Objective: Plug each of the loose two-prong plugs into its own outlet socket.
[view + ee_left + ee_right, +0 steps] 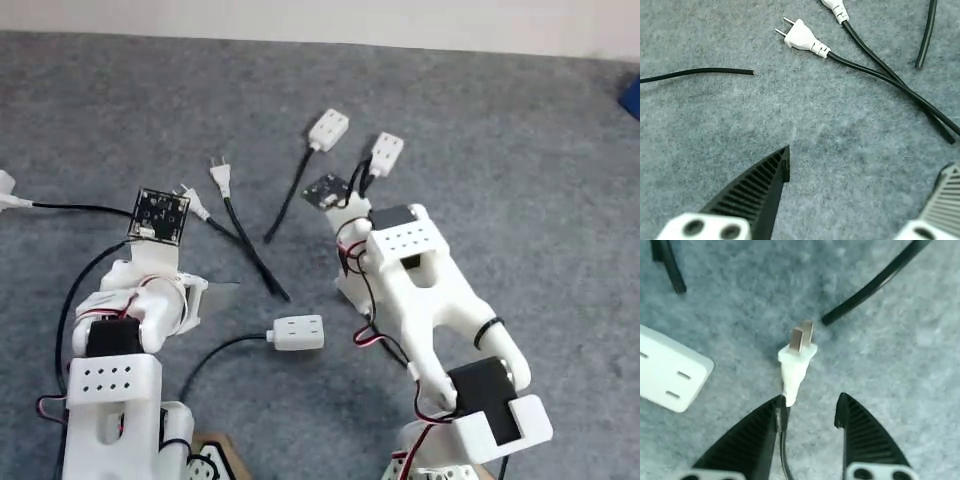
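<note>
Two white two-prong plugs (220,178) (193,203) lie on the grey carpet with black cords crossing behind them. My left gripper (867,157) hovers open a short way from the nearer plug (800,36), nothing between its fingers; the second plug (836,6) lies beyond. My right gripper (810,405) is open around the rear of a third white plug (796,365), whose prongs point away; its body touches one black finger (765,435). A white socket (670,372) lies beside that plug. Three white sockets (328,128) (385,152) (298,332) rest on the carpet.
A loose black cord end (700,73) lies to one side of the left gripper. Another cord end (860,297) lies beyond the right gripper's plug. A white piece with a cord (8,192) sits at the far left edge. A blue object (632,95) shows at the right edge.
</note>
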Motion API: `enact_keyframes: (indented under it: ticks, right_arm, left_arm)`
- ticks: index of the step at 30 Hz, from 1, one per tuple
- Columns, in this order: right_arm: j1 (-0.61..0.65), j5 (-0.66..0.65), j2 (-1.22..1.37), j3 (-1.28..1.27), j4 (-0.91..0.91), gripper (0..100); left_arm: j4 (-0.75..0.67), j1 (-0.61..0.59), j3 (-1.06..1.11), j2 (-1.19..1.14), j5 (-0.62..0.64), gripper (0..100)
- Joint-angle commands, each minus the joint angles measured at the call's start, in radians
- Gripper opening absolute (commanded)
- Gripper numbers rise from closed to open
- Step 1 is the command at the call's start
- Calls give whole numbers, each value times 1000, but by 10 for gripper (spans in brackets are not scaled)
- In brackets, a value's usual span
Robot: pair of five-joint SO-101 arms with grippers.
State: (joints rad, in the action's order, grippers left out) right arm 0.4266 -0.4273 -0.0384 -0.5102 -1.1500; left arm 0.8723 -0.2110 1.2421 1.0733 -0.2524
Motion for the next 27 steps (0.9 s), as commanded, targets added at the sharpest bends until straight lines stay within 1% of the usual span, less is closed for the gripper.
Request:
enact_keyframes:
  ticks: [1,4,7,16,19,24,27]
  right_arm:
    - [58,11,-47,-35,44,165]
    - [88,11,-45,-70,90,165]
    - [91,12,-44,-87,122,165]
    - [85,11,-36,-93,142,160]
    - [73,11,15,-91,148,128]
    - [70,11,130,-82,148,38]
    - [70,11,153,-82,147,34]
  left_arm:
    - [-18,-13,-5,7,-3,432]
    - [-18,-12,-5,7,-3,432]
    - [-18,-10,-5,7,-3,432]
    - [-18,-8,-5,7,-3,432]
    - [-18,-8,-5,7,-3,432]
    - [-18,-8,-5,7,-3,432]
    - [-18,-8,-5,7,-3,432]
